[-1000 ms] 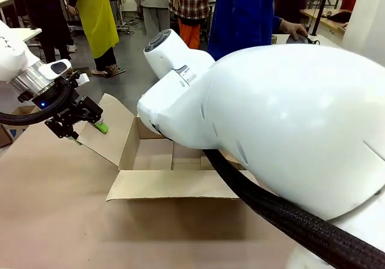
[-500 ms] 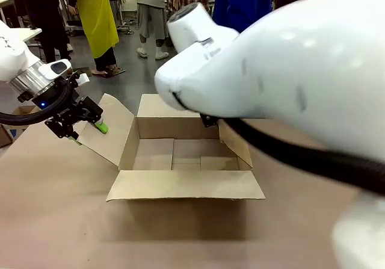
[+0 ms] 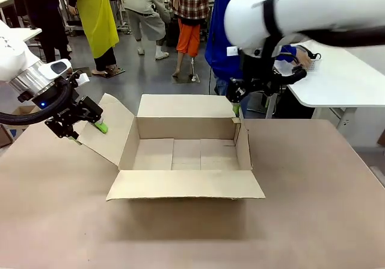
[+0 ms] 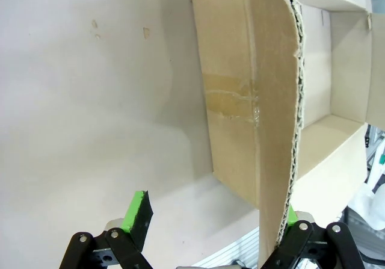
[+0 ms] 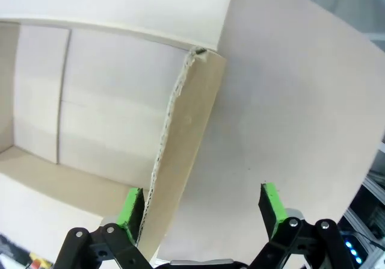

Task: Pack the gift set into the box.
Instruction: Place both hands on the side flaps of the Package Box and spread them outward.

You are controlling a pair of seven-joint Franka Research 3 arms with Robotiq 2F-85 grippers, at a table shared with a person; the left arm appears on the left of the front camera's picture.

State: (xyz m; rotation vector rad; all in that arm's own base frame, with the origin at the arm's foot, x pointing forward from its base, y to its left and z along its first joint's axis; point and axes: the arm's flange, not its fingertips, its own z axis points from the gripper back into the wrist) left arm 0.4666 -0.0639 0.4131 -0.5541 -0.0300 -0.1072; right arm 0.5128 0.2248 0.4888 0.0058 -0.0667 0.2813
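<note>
four flaps are open on the box (image 3: 183,127), which sits in the middle of the table (image 3: 313,209) with its floor showing bare cardboard, so i judge packing not yet begun. nearest me, the near flap (image 3: 183,185) juts folded out above the table and needs no restraint. to the left, the left flap (image 3: 111,130) leans outward. the left gripper (image 3: 88,132) stands at its outer edge with jaws spread wide, and the flap's raw edge lies close against one pad (image 4: 290,215) rather than pinched between both. i read this as a prop that stops the flap swinging back over the opening. farther back, the right flap (image 3: 242,142) stands nearly upright. the right gripper (image 5: 201,204) hovers over its far end, jaws wide, one pad (image 5: 131,206) just beside the edge and the other out over the table, placed, i judge, to press that flap outward. beyond, the far flap (image 3: 186,105) tilts back. past the table, a person (image 3: 225,28) stands at a white bench (image 3: 337,82).
</note>
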